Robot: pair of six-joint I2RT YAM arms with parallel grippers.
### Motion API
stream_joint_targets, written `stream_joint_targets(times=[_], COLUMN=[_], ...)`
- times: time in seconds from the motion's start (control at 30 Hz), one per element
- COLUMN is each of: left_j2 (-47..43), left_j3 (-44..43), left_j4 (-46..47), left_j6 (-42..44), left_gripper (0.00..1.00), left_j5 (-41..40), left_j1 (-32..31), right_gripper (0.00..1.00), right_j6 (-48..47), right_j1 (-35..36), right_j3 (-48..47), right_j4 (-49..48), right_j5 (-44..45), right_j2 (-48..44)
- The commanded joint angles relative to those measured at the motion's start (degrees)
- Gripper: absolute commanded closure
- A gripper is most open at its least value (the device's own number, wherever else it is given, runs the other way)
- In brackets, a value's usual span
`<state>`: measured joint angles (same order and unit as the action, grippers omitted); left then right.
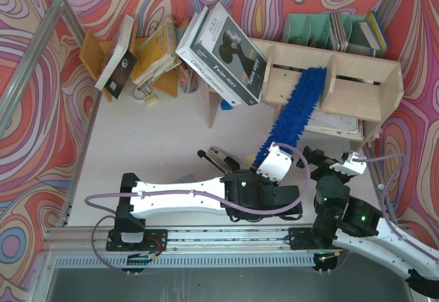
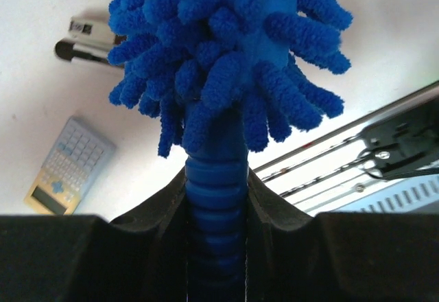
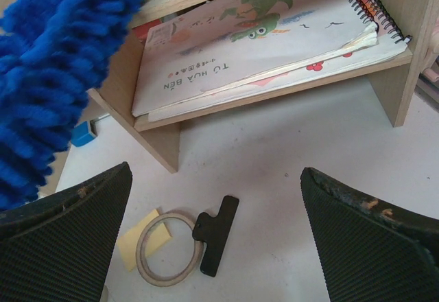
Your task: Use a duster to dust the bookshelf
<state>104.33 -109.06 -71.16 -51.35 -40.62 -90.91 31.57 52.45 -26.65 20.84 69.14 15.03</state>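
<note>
Walls (image 1: 27,110): swirled red, purple and cream print, framed by metal bars. Table (image 1: 158,130): flat, matte white. Far left, orange-brown wooden rack (image 1: 92,55) with books leaning in it. Pale keypad calculator (image 2: 68,165) lies flat on the table. Left pincer (image 2: 216,206) is clamped on the ribbed plastic handle of the duster (image 1: 298,106). The duster's fluffy blue chenille head slants up into the bookshelf (image 1: 381,96), tip in the bay left of the middle divider. Bookshelf: pale raw plywood, squared panels. Mint-green slotted file holder (image 1: 309,27) behind it. Spiral-bound picture book (image 3: 260,34) flat on the lower shelf. Right pincer (image 3: 219,237) gapes wide, holding nothing, above a pale ring (image 3: 168,247) and a black clip (image 3: 216,233).
</note>
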Motion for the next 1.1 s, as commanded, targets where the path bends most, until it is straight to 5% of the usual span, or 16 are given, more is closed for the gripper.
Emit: stream_joint_targets(times=[0.0, 0.6, 1.07], left_j2=[3.4, -0.8, -8.3], left_j3=[-6.4, -14.4, -4.4], left_j4=[2.9, 2.6, -2.2], left_j6=[4.7, 8.5, 1.4], left_gripper=[1.00, 1.00, 1.00], left_j5=[-0.3, -6.4, -11.3], left_j1=[-1.5, -2.8, -2.4], right_gripper=[0.01, 0.01, 0.01], right_j6=[0.9, 1.1, 1.1], right_j1=[-0.1, -0.1, -0.1], right_j3=[-0.2, -0.2, -0.1], right_j4=[0.6, 0.8, 0.6], right_j5=[1.4, 1.4, 1.6], right_j2=[-0.6, -0.5, -0.3])
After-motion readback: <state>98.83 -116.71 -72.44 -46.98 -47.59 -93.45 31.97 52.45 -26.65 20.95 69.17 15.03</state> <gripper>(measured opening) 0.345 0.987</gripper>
